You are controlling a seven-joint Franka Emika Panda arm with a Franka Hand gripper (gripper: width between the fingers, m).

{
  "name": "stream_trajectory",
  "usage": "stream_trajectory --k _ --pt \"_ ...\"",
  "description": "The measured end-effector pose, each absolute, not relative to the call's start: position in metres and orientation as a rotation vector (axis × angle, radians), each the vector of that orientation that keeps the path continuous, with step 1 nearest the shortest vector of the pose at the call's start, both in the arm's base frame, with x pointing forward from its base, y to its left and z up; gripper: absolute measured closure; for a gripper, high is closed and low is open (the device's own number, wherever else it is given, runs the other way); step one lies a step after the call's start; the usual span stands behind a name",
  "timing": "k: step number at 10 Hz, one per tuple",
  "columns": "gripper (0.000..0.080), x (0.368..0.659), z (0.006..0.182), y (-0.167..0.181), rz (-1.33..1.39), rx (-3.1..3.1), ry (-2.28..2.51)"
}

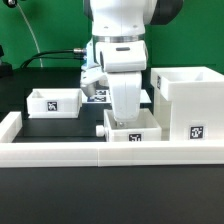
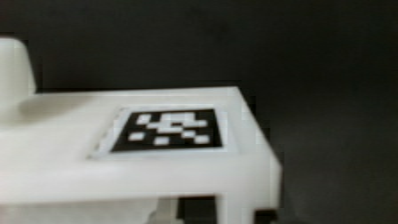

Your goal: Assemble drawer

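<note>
The tall square hollow drawer box (image 1: 188,104) stands at the exterior view's right, with a tag on its front. One small tagged tray (image 1: 55,102) sits at the left. A second tray (image 1: 133,128) sits in the middle by the front wall, its round knob (image 1: 98,131) pointing left. My gripper (image 1: 126,116) reaches straight down into this middle tray, and its fingertips show inside the tray. In the wrist view the tray's tagged white face (image 2: 169,131) fills the lower left of the frame. A thin white wall sits between two dark fingertips at my gripper (image 2: 235,212), which looks shut on it.
A low white wall (image 1: 60,152) borders the black table along the front and left. The marker board (image 1: 100,95) lies behind the arm. Black cables run at the back left.
</note>
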State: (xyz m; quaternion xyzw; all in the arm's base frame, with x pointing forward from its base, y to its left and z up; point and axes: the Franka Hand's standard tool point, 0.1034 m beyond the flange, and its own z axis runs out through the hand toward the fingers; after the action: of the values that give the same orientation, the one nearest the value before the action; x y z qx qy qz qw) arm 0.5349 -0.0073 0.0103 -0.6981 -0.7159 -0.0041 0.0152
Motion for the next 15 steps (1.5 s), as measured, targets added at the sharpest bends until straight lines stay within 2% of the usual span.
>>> stream_trajectory --k 15 --pt "0.0757 0.5454 0.0099 -0.0024 -0.018 -2.282 -2.123"
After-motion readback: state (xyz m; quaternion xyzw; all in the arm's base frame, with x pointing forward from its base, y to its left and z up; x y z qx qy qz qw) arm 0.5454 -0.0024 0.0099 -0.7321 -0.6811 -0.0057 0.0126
